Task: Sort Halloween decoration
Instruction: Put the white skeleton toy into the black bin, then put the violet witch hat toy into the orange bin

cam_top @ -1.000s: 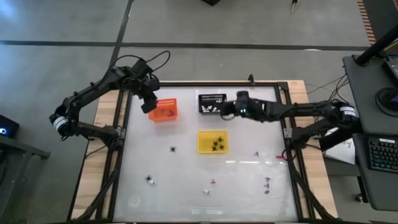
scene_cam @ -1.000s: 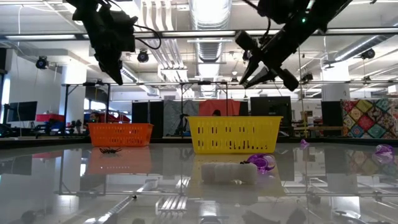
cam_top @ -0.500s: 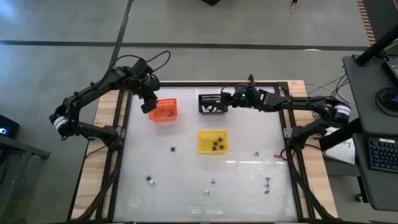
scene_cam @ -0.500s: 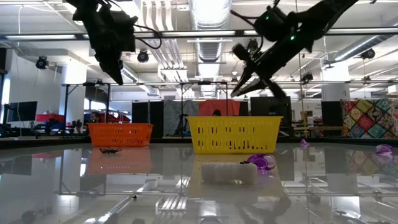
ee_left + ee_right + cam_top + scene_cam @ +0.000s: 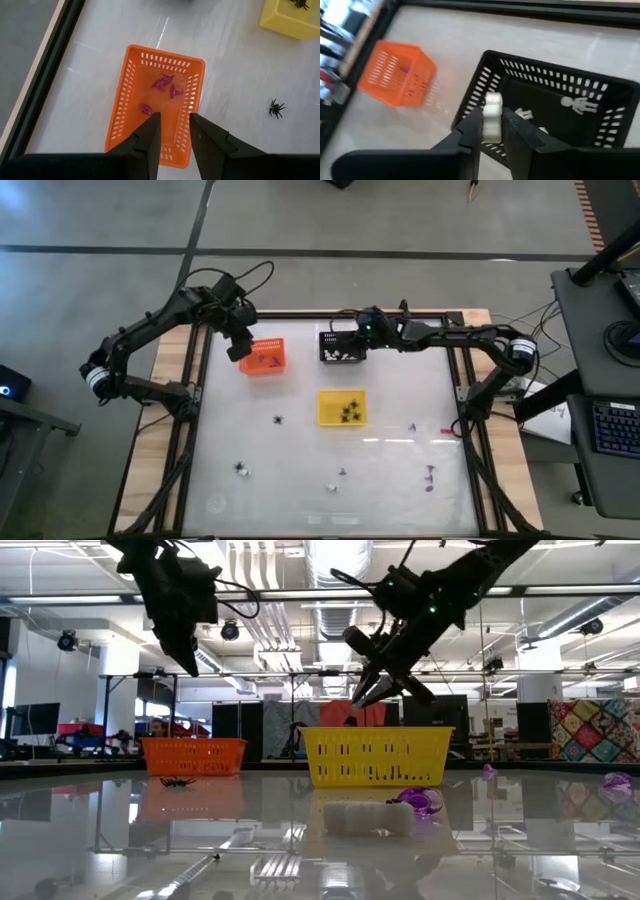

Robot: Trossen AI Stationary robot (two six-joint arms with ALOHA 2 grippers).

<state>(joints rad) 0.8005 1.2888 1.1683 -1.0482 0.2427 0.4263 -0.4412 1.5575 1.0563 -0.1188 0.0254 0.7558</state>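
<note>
Right hand (image 5: 492, 131) is pinched on a white piece (image 5: 493, 117) and sits over the near-left rim of the black basket (image 5: 600, 125) — the drop spot, the basket floor with its other white pieces, lies just ahead of the fingertips, so my read is a short push forward before release. The piece stands upright between the fingers, long axis along them.

Left hand (image 5: 173, 137) hangs over the orange basket (image 5: 125, 97), narrowly open and empty, purple pieces (image 5: 162, 82) on the floor below it.

High view places the right hand (image 5: 362, 328) at the black basket's (image 5: 340, 346) far-right corner and shows the backlog — spiders in the yellow basket (image 5: 341, 407), loose pieces scattered across the near bench (image 5: 300, 450). It can't show the grip. The right wrist view shows the grip but not the backlog. Low view hides the black basket.
</note>
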